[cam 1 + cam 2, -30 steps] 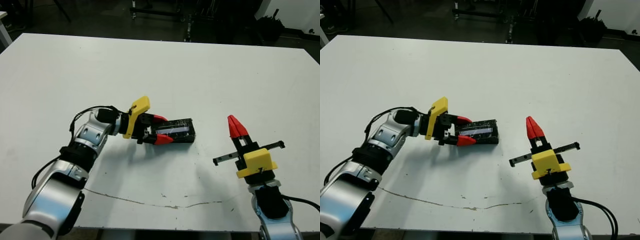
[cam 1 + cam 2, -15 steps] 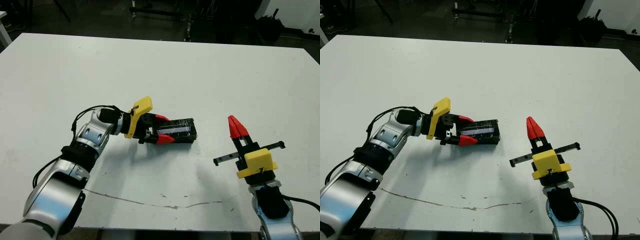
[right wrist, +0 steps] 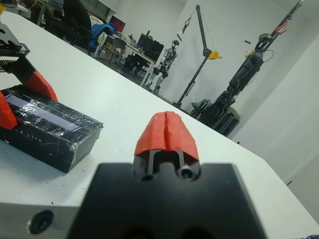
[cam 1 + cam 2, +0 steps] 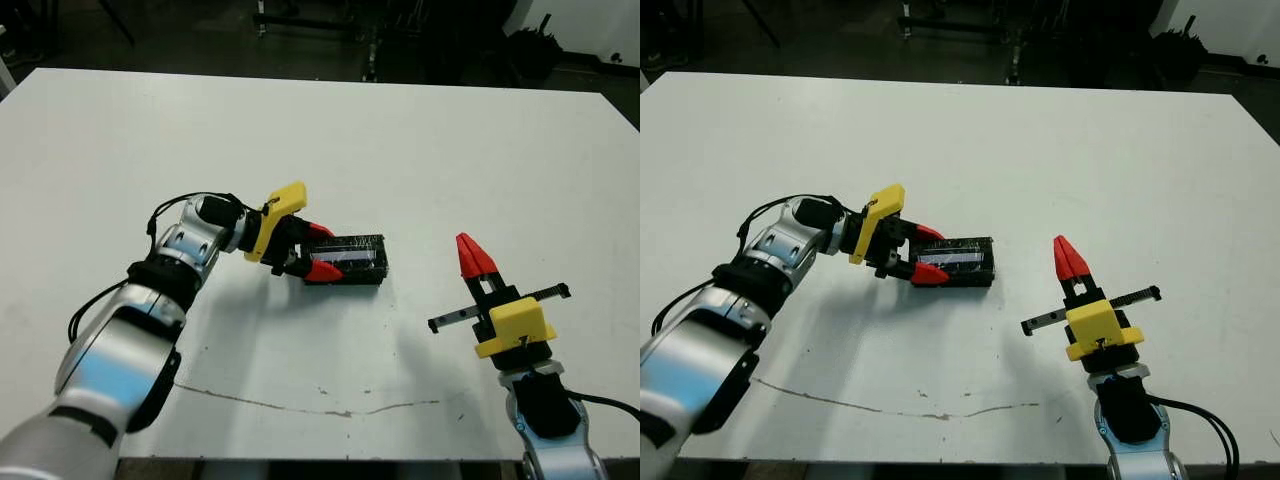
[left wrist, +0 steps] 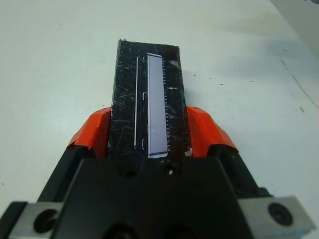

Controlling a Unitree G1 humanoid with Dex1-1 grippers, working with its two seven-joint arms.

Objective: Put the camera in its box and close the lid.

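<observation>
The box [image 4: 352,262] lies on the white table left of centre, with the lid [image 5: 149,94], a glossy speckled black panel with a light strip, lying flat on top of it. My left gripper [image 4: 320,253] reaches in from the left and is shut on the box's near end, one red finger [image 5: 94,132] against each long side. The camera is hidden from every view. To the right, my right gripper [image 4: 474,255] stands upright and shut with nothing in it, well apart from the box [image 3: 47,134].
A thin dark scratch [image 4: 300,405] runs along the table [image 4: 420,150] near its front edge. Dark stands and equipment [image 4: 400,30] lie beyond the far edge. Bare table surface surrounds the box on all sides.
My left gripper's fingers have stayed shut on the box's end, and the left forearm has swung a little further back. The box and the right arm have stayed put.
</observation>
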